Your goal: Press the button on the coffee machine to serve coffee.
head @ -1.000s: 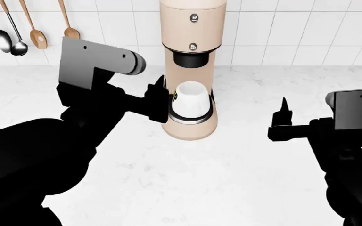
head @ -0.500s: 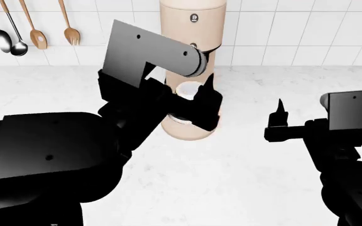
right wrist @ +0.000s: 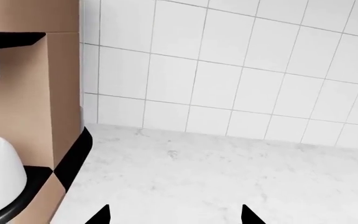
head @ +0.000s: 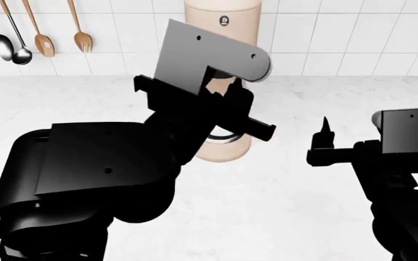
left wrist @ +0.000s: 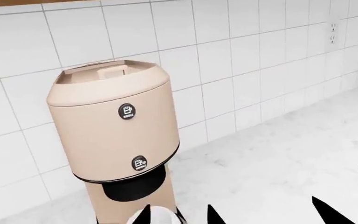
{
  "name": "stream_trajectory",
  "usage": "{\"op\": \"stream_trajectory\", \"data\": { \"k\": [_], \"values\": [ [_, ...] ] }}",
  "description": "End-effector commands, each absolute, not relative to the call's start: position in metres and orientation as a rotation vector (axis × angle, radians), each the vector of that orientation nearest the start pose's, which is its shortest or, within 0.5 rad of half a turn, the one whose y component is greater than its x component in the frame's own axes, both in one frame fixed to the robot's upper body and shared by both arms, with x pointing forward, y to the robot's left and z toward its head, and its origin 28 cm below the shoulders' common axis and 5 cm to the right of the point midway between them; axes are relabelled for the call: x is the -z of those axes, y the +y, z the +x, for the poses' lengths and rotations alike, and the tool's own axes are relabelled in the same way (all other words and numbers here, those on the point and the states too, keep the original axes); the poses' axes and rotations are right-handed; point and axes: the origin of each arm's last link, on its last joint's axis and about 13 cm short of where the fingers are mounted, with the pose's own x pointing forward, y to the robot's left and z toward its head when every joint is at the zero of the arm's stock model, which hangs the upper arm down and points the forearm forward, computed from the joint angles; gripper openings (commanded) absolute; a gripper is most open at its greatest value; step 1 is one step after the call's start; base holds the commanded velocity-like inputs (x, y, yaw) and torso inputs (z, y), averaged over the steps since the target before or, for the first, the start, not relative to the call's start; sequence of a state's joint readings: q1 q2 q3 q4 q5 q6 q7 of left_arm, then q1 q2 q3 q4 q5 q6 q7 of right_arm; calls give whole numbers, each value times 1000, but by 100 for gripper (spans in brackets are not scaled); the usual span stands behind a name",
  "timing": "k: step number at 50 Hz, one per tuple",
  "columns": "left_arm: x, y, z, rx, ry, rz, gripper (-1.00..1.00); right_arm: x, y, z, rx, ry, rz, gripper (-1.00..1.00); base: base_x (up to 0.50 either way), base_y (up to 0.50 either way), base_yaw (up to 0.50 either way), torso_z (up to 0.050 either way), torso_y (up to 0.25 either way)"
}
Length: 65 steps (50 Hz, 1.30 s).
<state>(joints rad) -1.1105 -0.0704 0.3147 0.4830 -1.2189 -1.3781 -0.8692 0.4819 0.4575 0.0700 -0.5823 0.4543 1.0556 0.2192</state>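
Coffee machine (head: 222, 81) upright on the white worktop (head: 282, 185), close against the tiled wall (head: 325, 38), with a white cup (left wrist: 160, 217) seated under the black spout collar (left wrist: 132, 189). Two dark round buttons on the beige body: upper button (left wrist: 127, 111) and lower button (left wrist: 140, 164), both plain in the left wrist view. Left hand (head: 249, 117) raised in front of the machine body, fingers parted and gripping nothing; tips barely showing at the edge of its own camera. Right hand (head: 324, 142) hanging well off to the side over bare worktop, also open and empty, finger tips (right wrist: 101, 215) spread. Utensils (head: 20, 32) hung on the wall, close together.

Risks, as a judgement: with fingers spread, a push likely to straddle a button rather than land on it, or to graze the collar; better pressed with one fingertip or a closed hand. Wrong button a real chance, the two sitting one above the other. Too hard a shove could tip or slide the tall machine, or knock the cup off its tray. Head view largely blocked by the left arm, so alignment hard to check there.
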Motion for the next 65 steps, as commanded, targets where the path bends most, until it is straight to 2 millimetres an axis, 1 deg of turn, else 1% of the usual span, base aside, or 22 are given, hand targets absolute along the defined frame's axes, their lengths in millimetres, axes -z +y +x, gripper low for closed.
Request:
{"op": "stream_trajectory", "data": {
  "k": [1, 7, 11, 15, 28, 39, 49, 56, 65],
  "values": [
    [-287, 110, 237, 416, -48, 124, -100, -189, -173, 244, 104, 7, -151, 100, 0, 0, 0, 0, 0],
    [-292, 107, 236, 428, -57, 111, -100, -187, -173, 245, 104, 14, -150, 100, 0, 0, 0, 0, 0],
    [-292, 107, 242, 409, -58, 106, -100, -188, -173, 245, 104, 13, -149, 100, 0, 0, 0, 0, 0],
    [-296, 106, 242, 398, -69, 100, -100, -186, -172, 246, 104, 17, -147, 100, 0, 0, 0, 0, 0],
    [-294, 107, 259, 331, -69, 84, -100, -184, -173, 247, 106, 24, -144, 100, 0, 0, 0, 0, 0],
    [-292, 106, 268, 312, -49, 78, -100, -183, -173, 245, 107, 23, -143, 100, 0, 0, 0, 0, 0],
    [-290, 103, 266, 335, -49, 88, -100, -183, -173, 246, 106, 26, -144, 100, 0, 0, 0, 0, 0],
    [-292, 100, 270, 345, -55, 102, -100, -183, -172, 247, 103, 28, -146, 100, 0, 0, 0, 0, 0],
    [-289, 98, 276, 337, -45, 110, -100, -182, -171, 248, 100, 32, -143, 100, 0, 0, 0, 0, 0]
  ]
}}
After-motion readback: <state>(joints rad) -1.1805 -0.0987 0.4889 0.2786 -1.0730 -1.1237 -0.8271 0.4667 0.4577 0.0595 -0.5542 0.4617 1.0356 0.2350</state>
